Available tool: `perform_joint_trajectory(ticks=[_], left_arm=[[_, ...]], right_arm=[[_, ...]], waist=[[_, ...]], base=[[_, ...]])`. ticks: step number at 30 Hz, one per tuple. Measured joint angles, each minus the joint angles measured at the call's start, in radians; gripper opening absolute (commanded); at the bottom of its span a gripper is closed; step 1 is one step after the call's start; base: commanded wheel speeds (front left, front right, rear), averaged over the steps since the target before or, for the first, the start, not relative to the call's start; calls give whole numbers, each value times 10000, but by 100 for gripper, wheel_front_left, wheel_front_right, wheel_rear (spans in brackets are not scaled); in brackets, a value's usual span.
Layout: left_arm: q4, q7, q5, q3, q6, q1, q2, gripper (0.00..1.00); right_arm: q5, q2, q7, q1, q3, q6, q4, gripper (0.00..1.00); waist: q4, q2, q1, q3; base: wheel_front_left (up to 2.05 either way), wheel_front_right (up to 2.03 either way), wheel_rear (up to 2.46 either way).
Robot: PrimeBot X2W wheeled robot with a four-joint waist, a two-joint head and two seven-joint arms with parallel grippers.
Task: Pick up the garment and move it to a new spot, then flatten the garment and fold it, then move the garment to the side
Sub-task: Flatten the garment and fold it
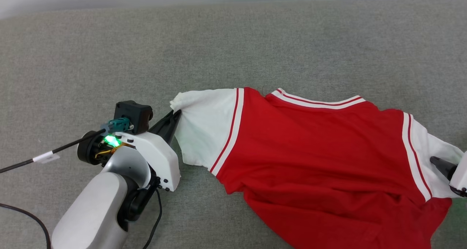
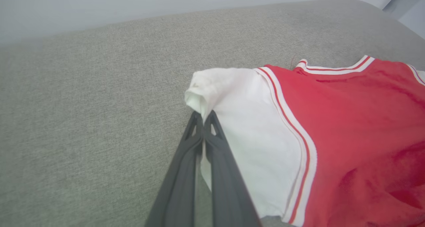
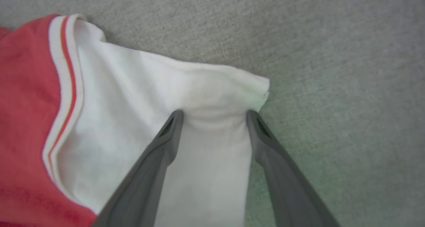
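Where it lies: garment [image 1: 310,143] spread on the grey surface [image 1: 109,59], plain red side up, collar away from the robot, lower part rumpled.
Left gripper [image 2: 203,115]: closed tight, pinching a small fold at the cuff of the left sleeve [image 1: 204,128].
Right gripper [image 3: 214,115]: wide, its fingers astride the right sleeve [image 3: 199,87] with the tips on the white cloth, nothing gripped.
Likely step: flattening by drawing the sleeves apart.
Risk, one-sided pull: with only the left cuff held, a pull would drag the whole garment sideways instead of tautening it.
Risk, slip: the left pinch is shallow, right at the cuff edge, so a sharp tug could free it.
Risk, bunching: closing the right fingers from this spread may gather a thick wad and leave fresh creases.
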Motion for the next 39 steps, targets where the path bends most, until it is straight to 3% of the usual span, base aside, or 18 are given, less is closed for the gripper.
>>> perform_joint_trajectory(ticks=[2, 3, 4, 11, 24, 32, 39], left_arm=[[10, 0, -4, 0, -4, 0, 29, 0], [23, -2, -13, 2, -6, 1, 40, 0], [42, -2, -31, 2, -8, 1, 52, 0], [313, -205, -105, 113, 6, 36, 165, 0], [1335, -1078, 8, 746, 274, -932, 284, 0], [3026, -1241, -111, 1164, 36, -2729, 345, 0], [4554, -1708, -38, 1471, -272, -4864, 531, 0]], right_arm=[[-4, 25, 176, -50, -138, 0, -2, 96], [-6, 58, 236, -89, -213, -2, -2, 27], [-31, 71, 253, -95, -236, -2, -6, 0], [-176, 205, -81, -30, 25, 0, -347, 0], [-249, -512, -1323, -521, 1689, 4, -2011, 0], [-211, -853, -2013, -2068, 2646, 4, -1561, 0], [-178, -963, -2947, -4057, 3101, 8, -826, 0]], waist=[[42, 0, 0, 65], [47, 0, 0, 69], [45, 0, 0, 57], [-49, 0, 0, -337], [-262, 0, 0, -1972], [-422, 0, -1, -2712], [-493, 0, 0, -2274]], base=[[0, 0, 0], [0, 0, 0], [0, 0, 0], [0, 0, 0], [0, 0, 0], [0, 0, 0], [0, 0, 0]])
